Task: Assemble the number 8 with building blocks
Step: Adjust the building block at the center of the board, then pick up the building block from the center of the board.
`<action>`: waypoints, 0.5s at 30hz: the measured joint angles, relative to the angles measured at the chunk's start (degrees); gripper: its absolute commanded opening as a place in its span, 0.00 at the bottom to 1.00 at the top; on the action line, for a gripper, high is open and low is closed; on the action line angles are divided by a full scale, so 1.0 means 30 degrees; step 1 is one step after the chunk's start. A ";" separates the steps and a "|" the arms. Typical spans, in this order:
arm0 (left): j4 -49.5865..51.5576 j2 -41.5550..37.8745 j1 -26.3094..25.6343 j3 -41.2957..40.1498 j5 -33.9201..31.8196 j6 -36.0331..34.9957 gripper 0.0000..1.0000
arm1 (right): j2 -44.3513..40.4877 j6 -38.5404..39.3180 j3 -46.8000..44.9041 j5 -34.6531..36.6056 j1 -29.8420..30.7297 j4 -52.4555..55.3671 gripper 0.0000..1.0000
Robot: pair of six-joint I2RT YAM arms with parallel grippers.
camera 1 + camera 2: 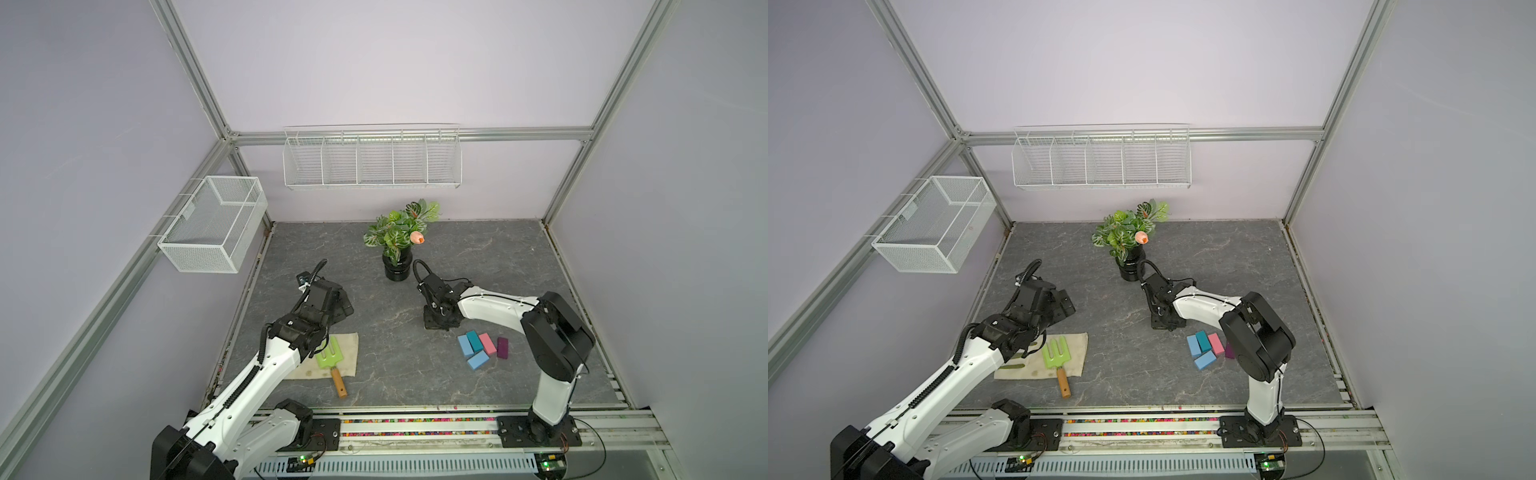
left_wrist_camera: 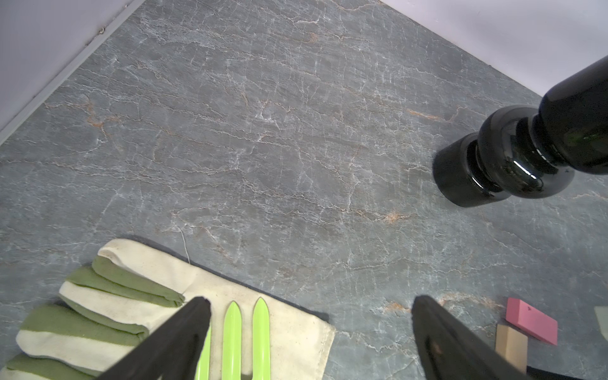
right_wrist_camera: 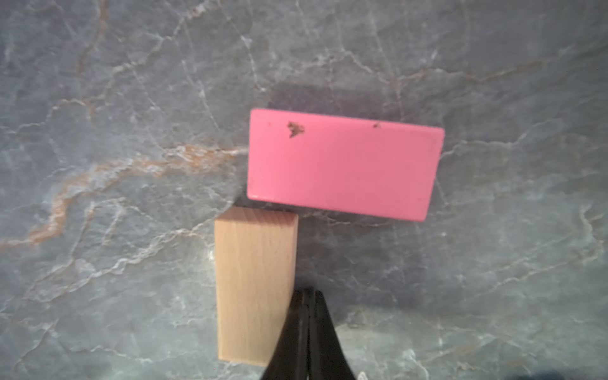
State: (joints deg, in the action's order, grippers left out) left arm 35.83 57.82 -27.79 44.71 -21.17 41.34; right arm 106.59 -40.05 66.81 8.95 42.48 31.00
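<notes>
While the right gripper point(image 3: 308, 294) is down at the table point(image 3: 98, 289) with its fingers pressed flat together and holding nothing, its tip sits right beside one long side of the tan block point(image 3: 255, 286) (whether it actually touches, the wrist view does not settle). That block lies flat, one short end meeting the long edge of a pink block point(image 3: 342, 164) near its corner, the two at a right angle. In a top view the other five lie clustered just beside the right arm: a light blue block point(image 1: 464, 346), teal block point(image 1: 473, 340), second pink block point(image 1: 487, 343) and dark purple block point(image 1: 503, 347) side by side, a second light blue block point(image 1: 478, 360) just in front. The left gripper point(image 2: 309, 304) hangs above the table, fingers spread wide and empty, near a glove point(image 2: 296, 335) on which the green garden fork point(image 2: 261, 329) lies.
</notes>
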 measured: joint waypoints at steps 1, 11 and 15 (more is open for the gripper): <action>0.0000 0.0000 0.0000 0.0000 0.0000 0.0000 0.99 | 0.0000 -0.0007 0.0000 0.0015 0.0000 0.0007 0.07; 0.0007 0.0000 0.0000 0.0000 -0.0007 -0.0007 1.00 | -0.2710 0.0335 -0.0131 0.1450 -0.0080 0.1639 0.51; 0.0000 -0.0007 0.0000 0.0000 -0.0007 -0.0007 1.00 | -0.6302 0.0816 -0.0277 0.1639 -0.1311 0.2659 0.73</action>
State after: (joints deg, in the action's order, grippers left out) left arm 35.83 57.80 -27.79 44.71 -21.19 41.32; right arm 87.68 -37.60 65.98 13.87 38.54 38.98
